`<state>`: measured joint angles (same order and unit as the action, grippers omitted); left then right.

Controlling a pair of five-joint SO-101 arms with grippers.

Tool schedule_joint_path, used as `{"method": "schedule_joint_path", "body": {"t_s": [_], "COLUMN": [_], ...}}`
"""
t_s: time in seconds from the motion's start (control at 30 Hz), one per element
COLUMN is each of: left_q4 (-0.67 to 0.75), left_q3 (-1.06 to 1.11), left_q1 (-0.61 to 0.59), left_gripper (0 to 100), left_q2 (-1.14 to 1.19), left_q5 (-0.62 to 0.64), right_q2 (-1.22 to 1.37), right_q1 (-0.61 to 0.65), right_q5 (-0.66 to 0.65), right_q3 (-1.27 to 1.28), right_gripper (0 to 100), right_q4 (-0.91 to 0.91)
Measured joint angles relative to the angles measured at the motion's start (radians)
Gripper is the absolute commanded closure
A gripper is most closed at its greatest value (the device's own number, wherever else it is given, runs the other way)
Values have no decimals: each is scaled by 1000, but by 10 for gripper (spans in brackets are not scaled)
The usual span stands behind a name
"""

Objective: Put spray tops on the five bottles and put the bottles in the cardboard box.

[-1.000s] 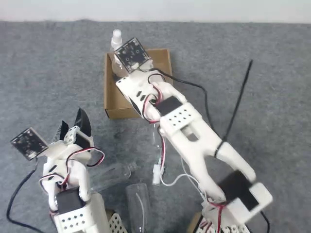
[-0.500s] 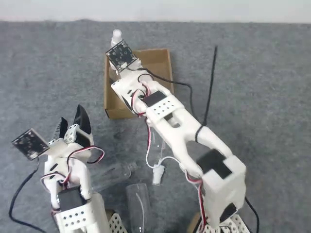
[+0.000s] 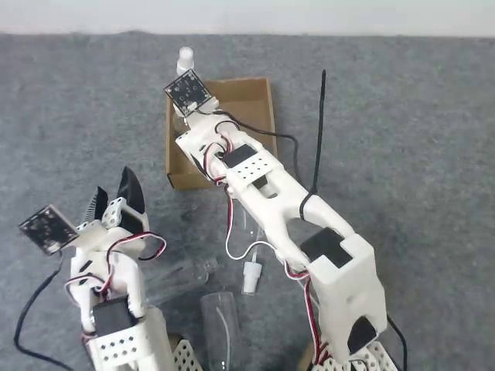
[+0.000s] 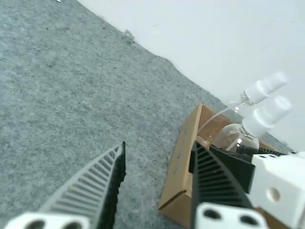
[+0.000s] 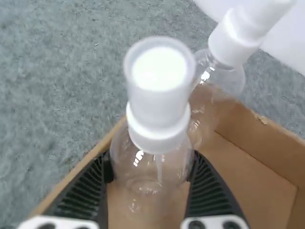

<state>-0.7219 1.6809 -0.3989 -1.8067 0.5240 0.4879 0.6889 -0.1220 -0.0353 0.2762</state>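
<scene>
Right gripper clamps a capped bottle upright in a corner of the cardboard box, just beside a second capped bottle, probably to pack them tight; left gripper hangs open over grey carpet

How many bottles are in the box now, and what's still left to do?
One capped bottle stands in the cardboard box. The right pincer holds a second capped bottle at the box's corner, beside it. Left to do: at least two other bottles and a loose spray top lie on the table. The left pincer is open, holding nothing.
</scene>
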Motion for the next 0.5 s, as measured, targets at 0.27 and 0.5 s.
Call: {"method": "schedule_joint_path", "body": {"t_s": [0.27, 0.5], "left_q4": [0, 0], "left_q3": [0, 0], "left_q1": [0, 0], "left_gripper": [794, 794], "left_q2": [0, 0], "left_q5": [0, 0], "right_q2": [91, 118], "right_q1": [0, 2], "right_q5": [2, 3], "right_q3": [-3, -14], "right_gripper": [988, 988], "right_q4": [-153, -196]}}
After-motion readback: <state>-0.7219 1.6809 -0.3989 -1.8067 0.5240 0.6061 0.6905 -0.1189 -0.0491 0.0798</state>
